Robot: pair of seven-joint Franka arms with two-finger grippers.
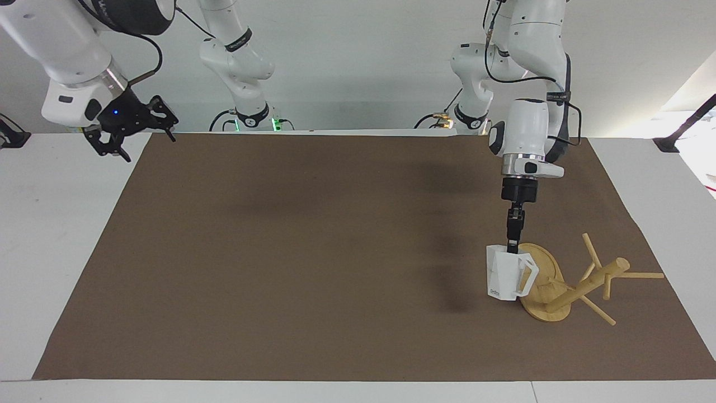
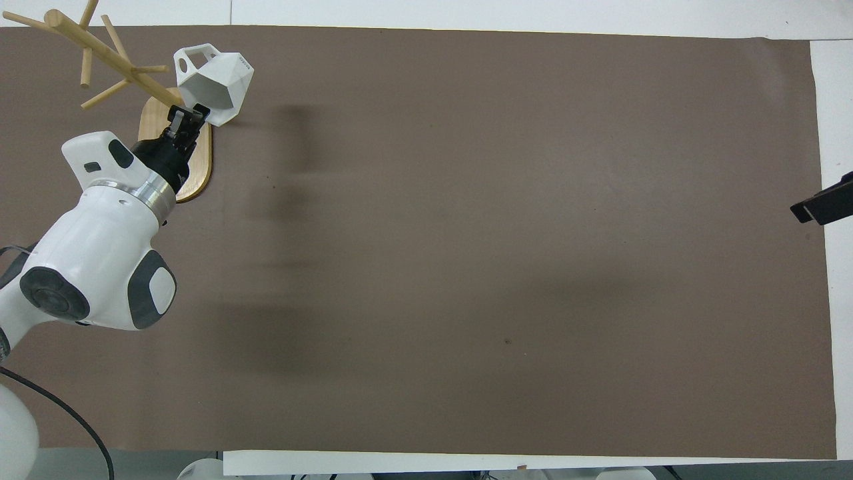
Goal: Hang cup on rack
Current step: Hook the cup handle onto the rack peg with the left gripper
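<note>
The rack [image 1: 584,286] [image 2: 100,48] stands upright near the left arm's end of the table, its oval base [image 1: 551,280] [image 2: 200,170] flat on the mat and its pegs pointing out around its post. My left gripper [image 1: 510,248] [image 2: 181,115] points down at a slant and is shut on the rim of the white faceted cup [image 1: 503,275] [image 2: 216,83]. The cup hangs tilted low over the mat, its handle turned toward the rack's base and close against it. My right gripper [image 1: 140,140] [image 2: 823,205] is open and holds nothing, raised over the mat's corner at the right arm's end.
A brown mat [image 1: 313,252] [image 2: 466,233] covers most of the white table [image 1: 50,235]. Both arm bases [image 1: 254,115] stand at the robots' edge, with cables beside them.
</note>
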